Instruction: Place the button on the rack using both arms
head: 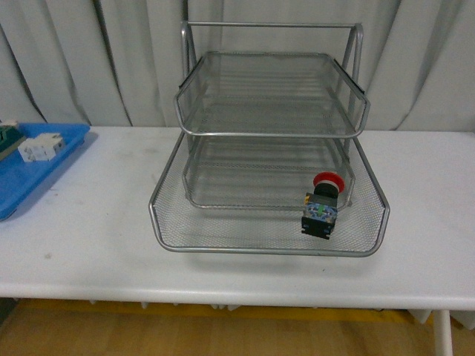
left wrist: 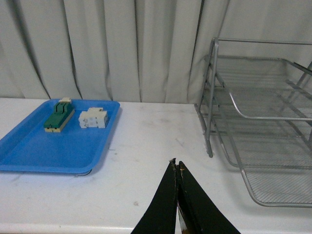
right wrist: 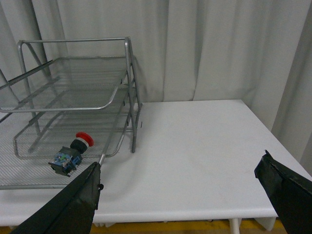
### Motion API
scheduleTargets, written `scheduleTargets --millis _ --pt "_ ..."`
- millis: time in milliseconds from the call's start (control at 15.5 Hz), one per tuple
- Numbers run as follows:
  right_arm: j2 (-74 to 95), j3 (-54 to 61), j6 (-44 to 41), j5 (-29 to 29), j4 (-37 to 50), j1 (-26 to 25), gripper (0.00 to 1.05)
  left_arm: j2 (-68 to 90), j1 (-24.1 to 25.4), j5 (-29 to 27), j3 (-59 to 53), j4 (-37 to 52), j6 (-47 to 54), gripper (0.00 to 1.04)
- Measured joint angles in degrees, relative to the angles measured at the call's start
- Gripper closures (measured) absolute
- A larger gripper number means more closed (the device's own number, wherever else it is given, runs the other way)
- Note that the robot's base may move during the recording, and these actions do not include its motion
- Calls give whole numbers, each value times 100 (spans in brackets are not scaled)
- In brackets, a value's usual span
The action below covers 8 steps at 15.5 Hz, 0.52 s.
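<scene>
Already | button [head: 322,204] lies in rack [head: 260,251] bottom tray, lower right of centre | left gripper [left wrist: 176,168] pinched together, empty | right gripper [right wrist: 180,165] spread wide, empty | you retreat slowly, don't nudge it.

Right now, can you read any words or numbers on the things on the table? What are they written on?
No word or number can be read in any view.
Button: a bluish patch on its body, too small and blurred to read.
Green-topped block and white block on the blue tray: no readable marks.
Rack: none.
</scene>
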<state>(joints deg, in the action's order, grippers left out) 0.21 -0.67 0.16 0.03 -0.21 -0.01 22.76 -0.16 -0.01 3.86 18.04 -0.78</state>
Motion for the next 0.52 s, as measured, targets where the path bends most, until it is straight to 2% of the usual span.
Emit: scheduleTargets --millis 517 --pt "0 0 0 -2 0 0 6 -874 0 -2 -334 -431 -2 103"
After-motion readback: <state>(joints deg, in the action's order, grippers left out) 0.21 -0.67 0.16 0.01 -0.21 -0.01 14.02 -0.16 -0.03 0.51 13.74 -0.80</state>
